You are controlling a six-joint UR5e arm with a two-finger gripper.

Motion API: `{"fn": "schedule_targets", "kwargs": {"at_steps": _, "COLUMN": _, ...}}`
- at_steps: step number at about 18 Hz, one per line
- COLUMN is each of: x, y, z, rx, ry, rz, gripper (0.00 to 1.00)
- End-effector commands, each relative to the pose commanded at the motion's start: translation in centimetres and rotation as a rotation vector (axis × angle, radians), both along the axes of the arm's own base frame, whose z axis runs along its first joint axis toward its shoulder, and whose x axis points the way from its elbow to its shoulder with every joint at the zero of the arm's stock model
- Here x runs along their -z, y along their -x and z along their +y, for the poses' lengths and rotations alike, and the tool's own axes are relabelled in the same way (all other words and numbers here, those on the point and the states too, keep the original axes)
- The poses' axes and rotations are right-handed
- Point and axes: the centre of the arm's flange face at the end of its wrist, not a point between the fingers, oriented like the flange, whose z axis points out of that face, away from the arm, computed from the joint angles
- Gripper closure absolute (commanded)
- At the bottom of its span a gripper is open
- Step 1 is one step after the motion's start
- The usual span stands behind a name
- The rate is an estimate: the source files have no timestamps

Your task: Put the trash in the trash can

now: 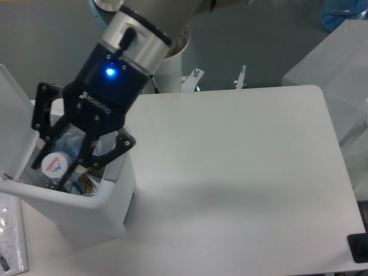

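The white trash can (86, 210) stands at the table's front left with its lid (14, 115) swung up and open. My gripper (60, 167) hangs over the can's opening, shut on a clear plastic bottle (62, 154) whose white cap end with a red-blue label faces the camera. Under the fingers, inside the can, a bit of crumpled wrapper (80, 184) shows. The arm covers most of the can's interior.
The robot's base column (169, 72) stands at the table's back edge with metal clamps (241, 77) beside it. A clear plastic sheet (11, 241) lies at the front left corner. A small black object (357, 247) sits at the front right edge.
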Motion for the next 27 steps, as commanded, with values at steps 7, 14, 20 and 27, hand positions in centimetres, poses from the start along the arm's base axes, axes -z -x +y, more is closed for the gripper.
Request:
{"fn": "schedule_targets", "kwargs": {"at_steps": 7, "x": 6.1, "y": -1.4, "z": 0.7, "rx": 0.086, "ry": 0.033, "rz": 0.062, "gripper": 0.96}}
{"fn": "schedule_targets", "kwargs": {"at_steps": 14, "x": 8.3, "y": -1.8, "z": 0.3, "rx": 0.133, "ry": 0.04, "rz": 0.102, "gripper": 0.71}}
{"fn": "schedule_targets", "kwargs": {"at_steps": 20, "x": 12.1, "y": -2.8, "z": -1.7, "rx": 0.2, "ry": 0.061, "rz": 0.149, "gripper": 0.01}}
{"fn": "schedule_targets", "kwargs": {"at_steps": 27, "x": 13.0, "y": 7.7, "z": -6.7, "rx": 0.026, "ry": 0.083, "rz": 0.131, "gripper": 0.0}}
